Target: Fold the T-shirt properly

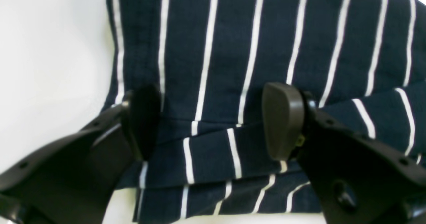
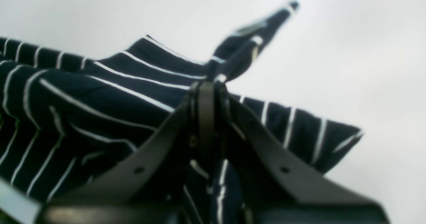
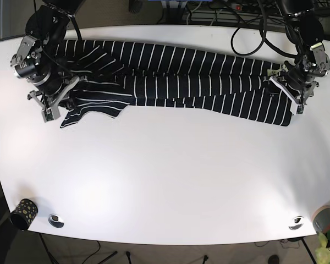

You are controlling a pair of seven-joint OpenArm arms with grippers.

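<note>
Navy cloth with white stripes is pinched in the right gripper at the base view's left, where a sleeve bunches. It should lay that end out and let go while the left gripper, jaws wide over the other end, stays open. The T-shirt lies as a long band across the table near its far edge, long axis left to right.

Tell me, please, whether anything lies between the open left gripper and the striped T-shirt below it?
Nothing visible does. In the left wrist view, the left gripper hangs open directly over the T-shirt, with only folded navy fabric between its fingertips. The right gripper is already shut on the cloth.
</note>
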